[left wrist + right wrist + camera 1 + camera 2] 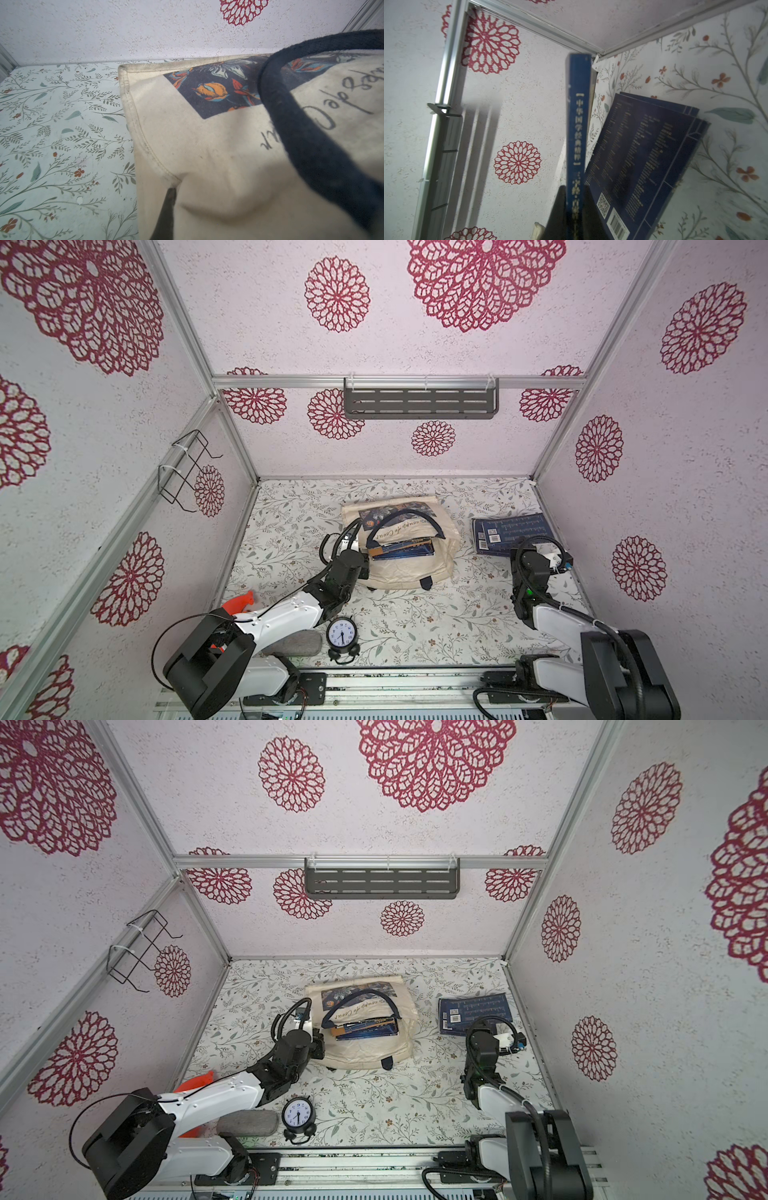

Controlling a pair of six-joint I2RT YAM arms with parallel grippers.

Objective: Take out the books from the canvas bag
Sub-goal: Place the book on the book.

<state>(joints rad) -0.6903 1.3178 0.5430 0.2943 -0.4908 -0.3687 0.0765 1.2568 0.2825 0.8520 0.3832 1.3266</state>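
Lying in the middle of the table (415,626), nearer to its back edge, the canvas bag (409,574) has its mouth open, and several books (402,549) show inside it. The left gripper (364,566) is clenched on the cloth at the bag's left side. The right gripper (574,200) is grasping one blue book (578,124), its spine facing the wrist camera, just beside a pile of navy books (509,529) near the back right corner.
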